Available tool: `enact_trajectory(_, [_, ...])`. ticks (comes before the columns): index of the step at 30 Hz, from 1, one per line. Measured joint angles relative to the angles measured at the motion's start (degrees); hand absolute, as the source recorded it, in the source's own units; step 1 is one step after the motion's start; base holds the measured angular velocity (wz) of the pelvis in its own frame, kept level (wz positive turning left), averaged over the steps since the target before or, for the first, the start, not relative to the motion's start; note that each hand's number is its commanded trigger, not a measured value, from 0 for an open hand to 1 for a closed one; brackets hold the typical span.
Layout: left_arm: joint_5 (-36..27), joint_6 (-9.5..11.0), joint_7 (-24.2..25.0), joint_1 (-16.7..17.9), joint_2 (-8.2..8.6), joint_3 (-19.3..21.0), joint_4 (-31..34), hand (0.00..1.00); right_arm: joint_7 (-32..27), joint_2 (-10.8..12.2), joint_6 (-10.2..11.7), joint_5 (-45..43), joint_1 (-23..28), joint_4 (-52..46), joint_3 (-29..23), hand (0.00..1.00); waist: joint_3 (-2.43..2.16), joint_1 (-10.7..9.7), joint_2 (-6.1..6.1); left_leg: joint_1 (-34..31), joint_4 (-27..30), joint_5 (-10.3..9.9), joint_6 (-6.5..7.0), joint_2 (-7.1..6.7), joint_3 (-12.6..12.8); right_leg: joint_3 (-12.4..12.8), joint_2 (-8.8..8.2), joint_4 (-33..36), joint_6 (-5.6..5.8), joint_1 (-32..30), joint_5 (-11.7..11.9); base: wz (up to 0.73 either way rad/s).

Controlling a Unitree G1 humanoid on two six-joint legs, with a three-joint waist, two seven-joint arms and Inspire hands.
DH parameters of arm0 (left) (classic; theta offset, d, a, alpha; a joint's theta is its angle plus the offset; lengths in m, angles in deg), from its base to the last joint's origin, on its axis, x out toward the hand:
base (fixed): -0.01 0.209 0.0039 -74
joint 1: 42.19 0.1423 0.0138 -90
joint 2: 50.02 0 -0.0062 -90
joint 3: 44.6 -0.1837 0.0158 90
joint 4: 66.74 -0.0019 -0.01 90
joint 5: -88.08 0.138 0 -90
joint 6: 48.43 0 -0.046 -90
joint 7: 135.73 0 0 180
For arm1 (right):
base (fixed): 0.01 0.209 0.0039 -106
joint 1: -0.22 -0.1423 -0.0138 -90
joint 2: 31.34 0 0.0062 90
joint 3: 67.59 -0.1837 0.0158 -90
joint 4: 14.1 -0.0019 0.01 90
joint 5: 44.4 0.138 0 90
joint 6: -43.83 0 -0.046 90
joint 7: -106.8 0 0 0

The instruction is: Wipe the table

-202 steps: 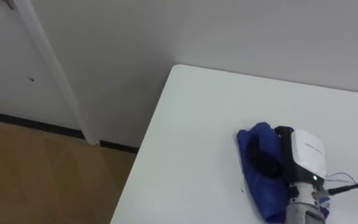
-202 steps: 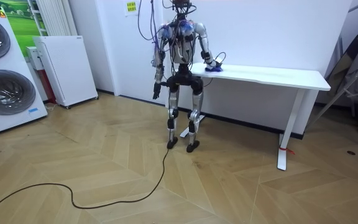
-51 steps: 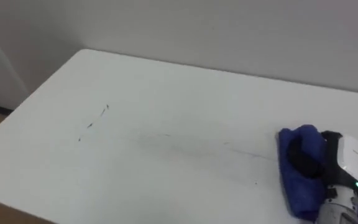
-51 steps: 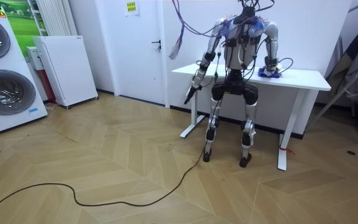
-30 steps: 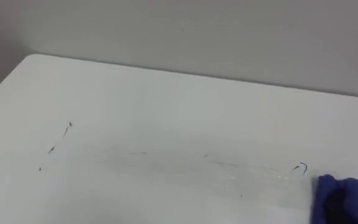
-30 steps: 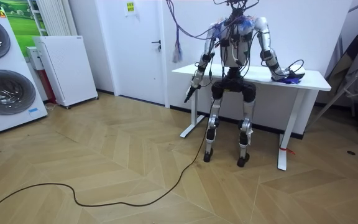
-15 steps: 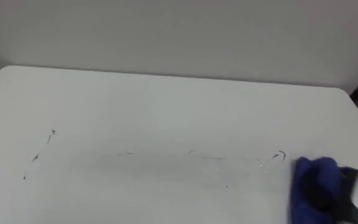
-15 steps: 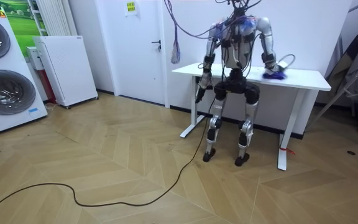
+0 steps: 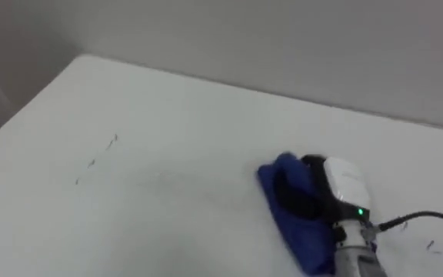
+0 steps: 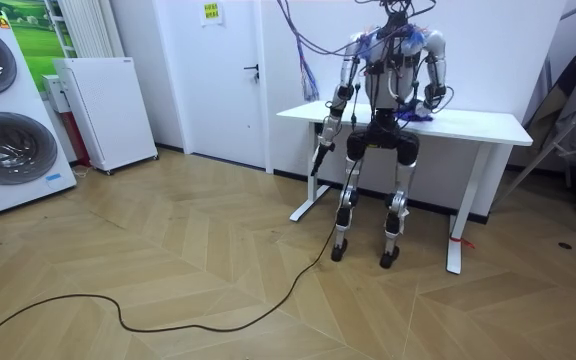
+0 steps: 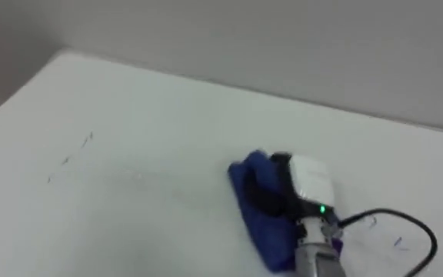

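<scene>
The blue cloth (image 9: 292, 215) lies on the white surface (image 9: 175, 108), right of its middle, under the right hand (image 9: 344, 183), which presses down on it; whether it grips cannot be told. Faint dark marks (image 9: 102, 151) lie well to the left. The left hand (image 10: 319, 160) hangs beside the surface's edge.

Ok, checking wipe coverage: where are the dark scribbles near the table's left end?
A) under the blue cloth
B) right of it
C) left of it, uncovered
C: the scribbles lie on bare table, well left of the blue cloth under the right hand.
</scene>
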Motion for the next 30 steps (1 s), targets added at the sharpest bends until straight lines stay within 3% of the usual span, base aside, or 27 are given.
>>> enact_trajectory(2, [-0.1, 0.1, -0.5, 0.6, -0.83, 3.6, 0.1, 0.00, -2.7, -2.0, 1.8, 5.0, 4.2, 2.5, -5.7, 1.00, -0.37, -1.3, 0.07, 0.2, 0.0, -0.6, 0.92, -0.54, -0.1, 1.2, -0.22, 0.1, 0.40, 0.8, -0.2, 0.08])
enact_trajectory(5, [-0.6, 0.3, -0.4, 1.8, -2.14, 4.8, 0.0, 0.00, -3.1, -4.7, 4.0, 13.0, 4.7, 9.3, -10.6, 1.00, -1.11, -2.8, -0.28, 0.2, 0.4, -0.9, 1.49, -0.95, 0.6, 1.7, -0.59, 0.1, 0.86, 0.9, 0.1, -0.04])
enact_trajectory(7, [-0.5, 0.4, -0.1, 2.3, -2.22, 6.6, 0.0, 0.00, -1.7, -5.6, 4.3, 15.8, 4.7, 12.1, -14.7, 1.00, -1.45, -4.2, -0.41, 0.2, 0.5, -1.1, 1.70, -1.13, 0.6, 1.8, -0.78, 0.1, 1.00, 1.0, 0.2, 0.00])
enact_trajectory(10, [-0.6, 1.0, 0.0, 3.0, -2.60, 8.3, 0.7, 0.00, -0.2, -8.6, 4.3, 21.4, 4.9, 17.0, -18.9, 1.00, -1.53, -5.4, -0.54, 0.2, 0.5, -1.1, 1.86, -1.30, 0.9, 2.6, -0.86, 0.2, 1.16, 0.9, 0.3, -0.03])
enact_trajectory(14, [-0.6, 1.1, 0.2, 4.1, -3.00, 8.7, 2.2, 0.00, 1.6, -10.4, 4.1, 27.7, 6.9, 21.8, -25.5, 1.00, -1.99, -7.8, -0.95, 0.2, 0.7, -1.2, 1.94, -1.35, 0.7, 2.6, -0.90, 0.5, 1.17, 1.0, 0.3, 0.00])
enact_trajectory(20, [-0.6, 1.3, 0.9, 4.9, -3.08, 7.5, 1.8, 0.00, 4.6, -11.4, 3.1, 30.7, 11.2, 22.0, -27.9, 1.00, -2.12, -9.1, -1.78, 0.3, 0.9, -1.3, 1.85, -1.14, 1.0, 2.9, -0.76, 1.2, 1.01, 1.0, 0.3, -0.04])
enact_trajectory(24, [-0.6, 1.4, 1.3, 5.2, -2.55, 3.9, 1.1, 0.00, 4.0, -10.6, -0.9, 29.4, 10.8, 19.3, -27.7, 1.00, -2.04, -8.3, -1.77, 0.9, 1.4, -1.9, 1.62, -0.59, 1.6, 2.9, -0.23, 1.2, 0.72, 1.4, 0.5, -0.12])
enact_trajectory(26, [-0.7, 1.4, 1.4, 4.9, -2.18, 1.6, 0.6, 0.00, 2.5, -10.3, -3.8, 27.0, 9.4, 18.0, -26.3, 1.00, -1.85, -6.6, -1.62, 1.9, 0.9, -2.1, 1.51, -0.30, 2.7, 4.0, 0.22, 1.2, 0.47, 1.5, 0.8, -0.34])
enact_trajectory(28, [-0.7, 1.3, 1.4, 4.1, -2.07, -0.6, -0.3, 0.00, 2.0, -10.2, -7.1, 25.1, 7.1, 15.7, -23.9, 1.00, -1.40, -5.4, -1.33, 2.2, 0.9, -2.5, 1.45, -0.27, 2.5, 4.0, 0.70, 1.2, 0.09, 0.9, 1.5, -0.59])
enact_trajectory(29, [-0.6, 1.2, 1.6, 3.3, -1.96, -1.8, -0.4, 0.00, 2.0, -9.6, -9.4, 22.9, 5.8, 12.7, -21.4, 1.00, -0.90, -4.0, -1.02, 2.2, 0.9, -2.6, 1.56, -0.27, 2.4, 4.0, 1.07, 1.2, -0.22, 0.3, 2.1, -0.70])
enact_trajectory(30, [-0.6, 1.2, 1.6, 2.8, -1.85, -2.3, -0.5, 0.00, 2.0, -8.9, -10.1, 21.4, 5.2, 11.1, -19.8, 1.00, -0.69, -3.1, -0.74, 2.1, 0.9, -2.7, 1.65, -0.27, 2.3, 3.9, 1.28, 1.2, -0.42, -0.1, 2.5, -0.73])
